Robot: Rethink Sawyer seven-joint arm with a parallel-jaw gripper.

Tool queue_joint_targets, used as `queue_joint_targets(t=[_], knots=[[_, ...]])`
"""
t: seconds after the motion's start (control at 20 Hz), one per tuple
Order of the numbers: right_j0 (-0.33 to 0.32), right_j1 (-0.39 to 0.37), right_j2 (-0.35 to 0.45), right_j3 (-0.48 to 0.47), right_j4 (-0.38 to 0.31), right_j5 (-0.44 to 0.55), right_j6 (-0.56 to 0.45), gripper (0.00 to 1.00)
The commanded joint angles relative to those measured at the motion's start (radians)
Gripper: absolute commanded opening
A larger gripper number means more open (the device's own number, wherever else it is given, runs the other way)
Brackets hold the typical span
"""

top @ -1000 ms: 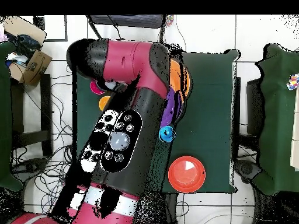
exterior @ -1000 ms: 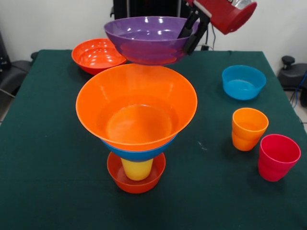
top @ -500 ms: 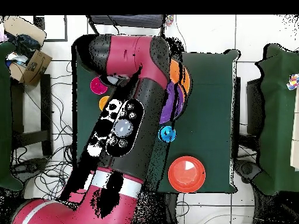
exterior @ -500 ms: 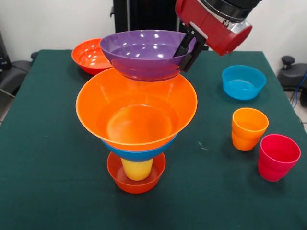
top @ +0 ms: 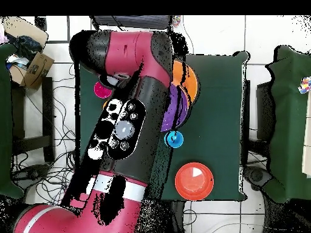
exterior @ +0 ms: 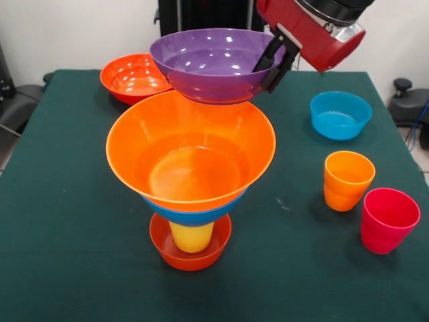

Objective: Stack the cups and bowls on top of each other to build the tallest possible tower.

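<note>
My gripper point(exterior: 273, 64) is shut on the right rim of the purple bowl point(exterior: 211, 64) and holds it in the air, just above the far rim of the tower point(exterior: 191, 174). The tower is a small red-orange bowl point(exterior: 191, 253) at the base, a yellow cup point(exterior: 192, 237), a blue bowl point(exterior: 194, 216), and the large light orange bowl point(exterior: 191, 149) on top. An orange cup point(exterior: 347, 180) and a pinkish red cup point(exterior: 388, 219) stand at the right. A small teal-blue bowl point(exterior: 340, 114) and a medium red-orange bowl point(exterior: 133, 78) sit farther back. No blue cup shows.
In the overhead view my arm point(top: 130, 121) covers much of the green table point(top: 222, 109); the red-orange bowl point(top: 194, 180), the teal-blue bowl point(top: 174, 140), the purple bowl point(top: 177, 109) and the pinkish red cup point(top: 101, 90) show beside it. A black chair point(exterior: 13, 100) stands at the table's left edge.
The purple bowl, held by my gripper, dipped to the light orange bowl's far rim, then rose again and shifted slightly right. The tower and the loose cups have not moved.
</note>
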Motion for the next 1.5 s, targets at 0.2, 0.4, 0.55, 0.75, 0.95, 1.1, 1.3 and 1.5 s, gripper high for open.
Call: queue_joint_targets(t=[0.2,0.4,0.55,0.75,0.95,1.1,1.3,1.5], knots=[[-0.043,0.078,0.092,-0.132,-0.022,0.053,-0.027,0.0],[-0.046,0.081,0.095,-0.129,-0.022,0.035,-0.041,0.0],[-0.047,0.082,0.101,-0.116,-0.022,0.013,-0.047,0.0],[-0.052,0.089,0.105,-0.113,-0.021,-0.008,-0.047,0.0],[-0.056,0.096,0.109,-0.115,-0.022,-0.025,-0.052,0.0],[-0.059,0.099,0.112,-0.117,-0.02,-0.027,-0.055,0.0],[-0.057,0.092,0.112,-0.115,-0.016,-0.012,-0.055,0.0],[-0.053,0.077,0.105,-0.126,-0.01,0.047,-0.062,0.0]])
